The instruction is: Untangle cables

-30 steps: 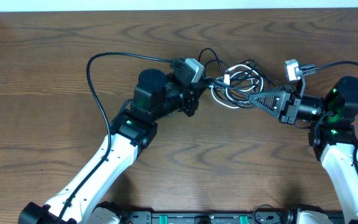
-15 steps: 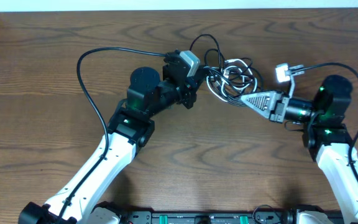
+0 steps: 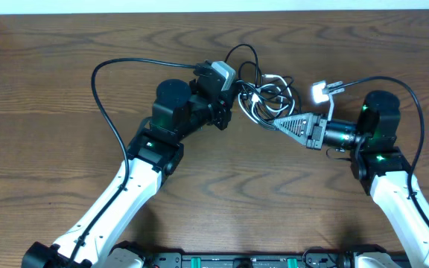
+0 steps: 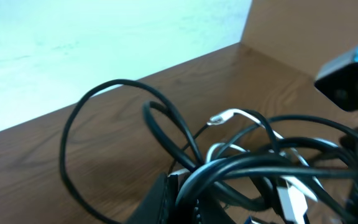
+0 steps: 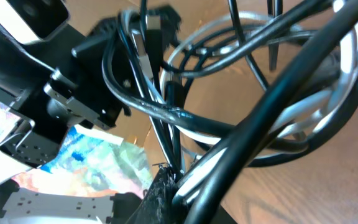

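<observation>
Overhead: left gripper point(image 3: 233, 104) clamped shut on cables point(image 3: 263, 97). Tangle lies just off its tip, toward right side. Tangle's long axis runs gripper to gripper. Right gripper point(image 3: 280, 123) pinched shut on strands at tangle's lower edge. Neither nearer, both touching. Arms reach inward with tips near each other. Next move likely calls for right gripper to open and let go of tangle.

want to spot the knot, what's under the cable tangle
Bare wood table shows through the open loops of the black cable and white cable. Where the strands cross and pile up, whatever lies lowest is covered, so the knot itself cannot be made out.
</observation>
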Available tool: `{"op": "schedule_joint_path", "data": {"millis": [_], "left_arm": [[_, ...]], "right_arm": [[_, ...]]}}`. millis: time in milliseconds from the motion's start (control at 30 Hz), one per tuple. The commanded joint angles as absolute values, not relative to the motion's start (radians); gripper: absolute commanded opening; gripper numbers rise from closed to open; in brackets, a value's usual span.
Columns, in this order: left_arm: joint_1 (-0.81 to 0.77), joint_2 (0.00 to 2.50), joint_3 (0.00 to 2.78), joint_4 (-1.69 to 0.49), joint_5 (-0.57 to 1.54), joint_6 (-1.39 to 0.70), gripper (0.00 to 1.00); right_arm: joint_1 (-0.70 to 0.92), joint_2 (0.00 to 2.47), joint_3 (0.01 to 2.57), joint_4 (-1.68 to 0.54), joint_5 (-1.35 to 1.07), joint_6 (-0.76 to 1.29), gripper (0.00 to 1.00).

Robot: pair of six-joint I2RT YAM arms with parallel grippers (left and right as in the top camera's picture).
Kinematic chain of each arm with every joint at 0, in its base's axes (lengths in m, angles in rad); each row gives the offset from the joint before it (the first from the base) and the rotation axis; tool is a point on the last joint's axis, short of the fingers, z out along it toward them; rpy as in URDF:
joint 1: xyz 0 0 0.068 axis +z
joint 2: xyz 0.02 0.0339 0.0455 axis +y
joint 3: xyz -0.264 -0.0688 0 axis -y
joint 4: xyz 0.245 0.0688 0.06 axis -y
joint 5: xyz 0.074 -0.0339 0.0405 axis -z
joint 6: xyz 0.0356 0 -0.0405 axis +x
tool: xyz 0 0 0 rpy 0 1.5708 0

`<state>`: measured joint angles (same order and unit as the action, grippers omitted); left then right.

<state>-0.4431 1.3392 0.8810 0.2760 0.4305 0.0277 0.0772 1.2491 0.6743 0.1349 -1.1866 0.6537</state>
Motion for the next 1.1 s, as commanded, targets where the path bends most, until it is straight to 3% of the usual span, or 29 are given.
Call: {"op": "schedule_joint_path", "data": {"millis": [0,333,633,867,1067], "left_arm": [[-0.434,1.335,0.894,0.297,0.230,0.041,0.08],[-0.432,1.335,0.894,0.296,0.120,0.042,0.08],[-0.431,1.335,0.894,0.294,0.104,0.164,0.08],[-0.390,1.335,0.894,0.293,-0.100,0.163,0.08],[-0.359,1.333,0.894,0.293,-0.065,0.101,0.08]], "right_arm": [[0.089,1.244,0.672,0.056,-1.203,0.543,0.01],[0.089,1.244,0.672,-0.030,-1.205,0.461,0.02],[0.089,1.244,0.672,-0.030,-1.372,0.321,0.05],[0.089,1.244,0.672,-0.030,-1.432,0.281,0.08],[0.089,1.244,0.672,-0.031,-1.384,0.280,0.05]]}}
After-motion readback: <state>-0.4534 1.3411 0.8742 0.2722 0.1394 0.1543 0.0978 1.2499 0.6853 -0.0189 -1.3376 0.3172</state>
